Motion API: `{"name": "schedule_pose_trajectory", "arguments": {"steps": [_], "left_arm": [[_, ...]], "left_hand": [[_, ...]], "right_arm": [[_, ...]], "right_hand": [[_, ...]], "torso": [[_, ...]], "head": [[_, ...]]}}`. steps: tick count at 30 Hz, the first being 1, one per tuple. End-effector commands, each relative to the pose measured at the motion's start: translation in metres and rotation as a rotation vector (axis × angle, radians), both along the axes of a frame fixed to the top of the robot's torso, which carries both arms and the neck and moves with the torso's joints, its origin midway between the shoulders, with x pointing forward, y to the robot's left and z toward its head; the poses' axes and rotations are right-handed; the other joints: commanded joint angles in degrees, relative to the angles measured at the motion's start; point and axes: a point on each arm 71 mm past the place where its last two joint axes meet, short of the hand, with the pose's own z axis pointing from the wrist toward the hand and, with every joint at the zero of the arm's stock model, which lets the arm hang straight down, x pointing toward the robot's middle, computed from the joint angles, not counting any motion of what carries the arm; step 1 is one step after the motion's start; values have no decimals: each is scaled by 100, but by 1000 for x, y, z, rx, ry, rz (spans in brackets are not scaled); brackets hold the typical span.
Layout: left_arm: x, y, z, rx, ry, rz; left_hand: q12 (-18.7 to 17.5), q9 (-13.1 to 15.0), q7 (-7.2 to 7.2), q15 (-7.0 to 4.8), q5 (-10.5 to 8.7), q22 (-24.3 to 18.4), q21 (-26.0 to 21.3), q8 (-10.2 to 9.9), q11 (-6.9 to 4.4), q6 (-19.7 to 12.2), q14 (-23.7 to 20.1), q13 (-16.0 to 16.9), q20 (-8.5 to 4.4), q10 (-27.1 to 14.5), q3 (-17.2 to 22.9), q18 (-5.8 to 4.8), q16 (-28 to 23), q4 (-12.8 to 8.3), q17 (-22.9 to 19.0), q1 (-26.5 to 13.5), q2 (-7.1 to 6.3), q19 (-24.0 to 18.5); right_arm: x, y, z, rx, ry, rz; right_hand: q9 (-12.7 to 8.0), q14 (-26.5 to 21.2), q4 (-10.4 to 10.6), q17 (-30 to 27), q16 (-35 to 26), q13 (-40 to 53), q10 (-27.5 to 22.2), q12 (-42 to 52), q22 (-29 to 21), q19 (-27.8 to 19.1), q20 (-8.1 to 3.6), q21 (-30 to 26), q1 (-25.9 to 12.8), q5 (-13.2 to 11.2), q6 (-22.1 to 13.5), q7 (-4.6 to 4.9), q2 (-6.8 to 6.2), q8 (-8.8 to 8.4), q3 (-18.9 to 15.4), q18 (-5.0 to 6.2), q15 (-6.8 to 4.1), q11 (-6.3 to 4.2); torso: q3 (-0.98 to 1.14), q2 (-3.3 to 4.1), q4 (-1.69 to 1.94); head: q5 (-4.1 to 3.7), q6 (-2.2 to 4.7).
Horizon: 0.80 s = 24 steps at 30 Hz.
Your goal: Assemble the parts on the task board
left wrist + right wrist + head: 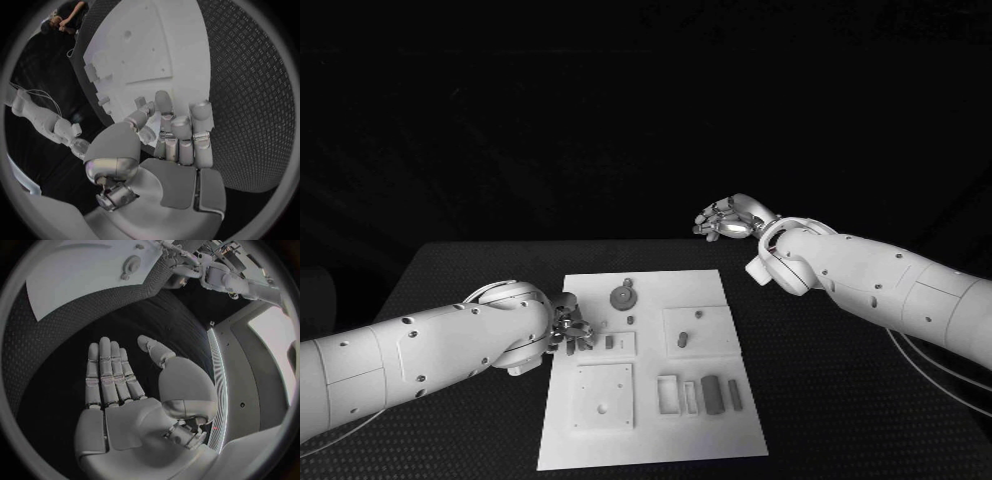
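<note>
The task board (653, 380) lies flat at the centre of the black table (848, 400), its long side running away from the robot. On it, grey parts are spread over the surface: a round part with a tab (623, 296) near the far edge at about 12 o'clock of the board's centre, a small upright peg (682, 340) just right of centre, a square plate (604, 395) at about 7 o'clock, and a row of slim upright blocks (700, 393) at about 5 o'clock.

Left robot hand (570, 332): positioned at the board's left edge, at 9 o'clock from the board's centre, fingers over the board's margin. In the left wrist view the fingers (181, 135) are curled inward above the board's edge (187, 45); whether they grip a part cannot be told, as the fingertips hide whatever lies under them. The round part sits at about 1 o'clock from this robot hand, near but apart.

Right robot hand (727, 219): raised beyond the table's far edge, at about 1 o'clock from the board and well apart from it. The right wrist view shows its palm flat with fingers (107, 375) extended side by side and thumb apart, holding nothing, out past the table's edge, with the board (81, 275) well ahead of the fingertips.
</note>
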Motion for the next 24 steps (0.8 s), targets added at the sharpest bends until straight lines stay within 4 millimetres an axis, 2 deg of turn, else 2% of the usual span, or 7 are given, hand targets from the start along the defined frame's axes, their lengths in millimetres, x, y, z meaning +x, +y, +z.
{"name": "schedule_pose_trajectory", "arguments": {"steps": [1,10,13,16,17,19,24], "left_arm": [[-4,-2,-7,20,32,-16],[-4,-1,-9,18,55,-29],[-3,1,-10,17,66,-26],[-3,1,-10,20,69,-28],[-3,0,-10,20,70,-31],[-3,-1,-10,21,72,-33],[-4,-2,-11,27,85,-51]], "left_hand": [[17,-6,-48,-43,30,125,41,34,1,105,19,9,-16,39,21,273,23,-43,10,52,56,3],[39,-1,-56,-49,24,125,56,50,-6,122,27,20,-16,60,24,270,33,-65,22,68,38,8],[50,2,-60,-53,20,125,63,56,-10,126,32,26,-19,67,30,271,39,-76,28,83,32,13],[61,13,-64,-57,18,124,70,65,-14,138,36,31,-22,72,36,272,44,-85,33,98,35,17],[63,16,-65,-58,20,124,72,66,-15,140,36,33,-22,73,38,272,45,-87,34,102,36,18],[66,19,-66,-59,20,124,73,67,-16,141,37,34,-23,73,38,272,46,-90,35,105,33,19],[78,31,-70,-62,22,124,82,71,-20,145,39,40,-24,75,43,272,50,-109,41,125,18,22]], "right_arm": [[0,2,0,3,0,14],[0,2,0,5,6,20],[0,3,-1,7,9,24],[0,4,-1,7,10,25],[0,3,-1,7,10,25],[0,3,-1,7,9,22],[0,4,-1,7,10,26]], "right_hand": [[-6,38,-5,6,-34,-10,49,5,6,5,40,-40,28,25,-27,40,-8,16,-23,37,14,2],[-12,41,20,12,-45,-32,50,10,8,5,46,-46,4,25,-29,41,-8,16,-35,40,15,3],[-14,43,32,15,-50,-41,50,12,9,5,49,-49,-7,25,-29,41,-5,17,-39,42,15,3],[-16,44,41,17,-53,-48,50,13,10,5,50,-51,-15,26,-29,42,-6,17,-42,43,16,3],[-16,44,43,18,-54,-49,50,14,11,5,51,-51,-16,26,-29,42,-6,17,-43,44,16,3],[-17,44,45,18,-55,-51,50,14,11,5,51,-52,-17,26,-29,42,-6,17,-43,44,16,3],[-18,44,46,19,-57,-55,50,15,11,5,51,-53,-17,26,-30,41,-7,17,-43,46,15,3]], "torso": [[-5,-2,0],[-2,-3,7],[1,-1,2],[-3,-2,-6],[-4,-1,-6],[-5,1,-5],[0,-2,-1]], "head": [[-12,-8],[-16,-22],[-11,-75],[0,-69],[-2,-39],[-11,-67],[-6,-40]]}}
